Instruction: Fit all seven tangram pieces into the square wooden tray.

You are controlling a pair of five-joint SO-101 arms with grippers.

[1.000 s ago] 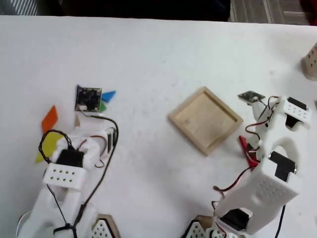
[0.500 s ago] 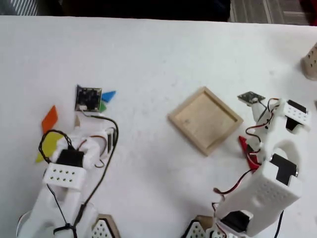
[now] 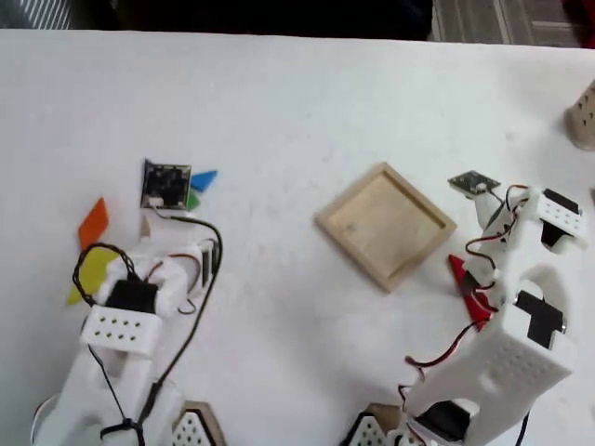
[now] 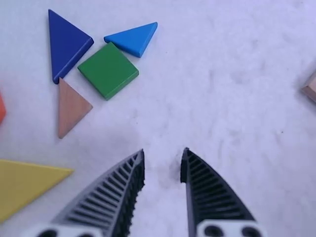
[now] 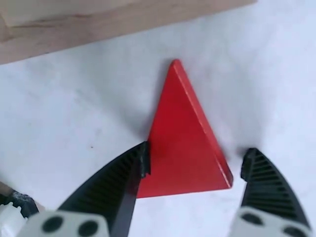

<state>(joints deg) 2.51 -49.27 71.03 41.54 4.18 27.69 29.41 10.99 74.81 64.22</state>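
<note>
While my right claw (image 5: 196, 159) stands wide astride the red triangle (image 5: 183, 143) (flat on the desk (image 5: 59, 108), just beside the tray (image 3: 418, 255)), the pick-up step is in hand; next, close on its edges and lift.

On the table (image 3: 279, 93), the tray (image 3: 386, 225) lies right of centre. A triangle (image 5: 185, 138) lies just off its right edge, between my right gripper's (image 5: 196, 159) jaws. Far left, ahead of my left gripper (image 4: 162, 163), three triangles (image 4: 66, 42) flank a square (image 4: 107, 70).
</note>
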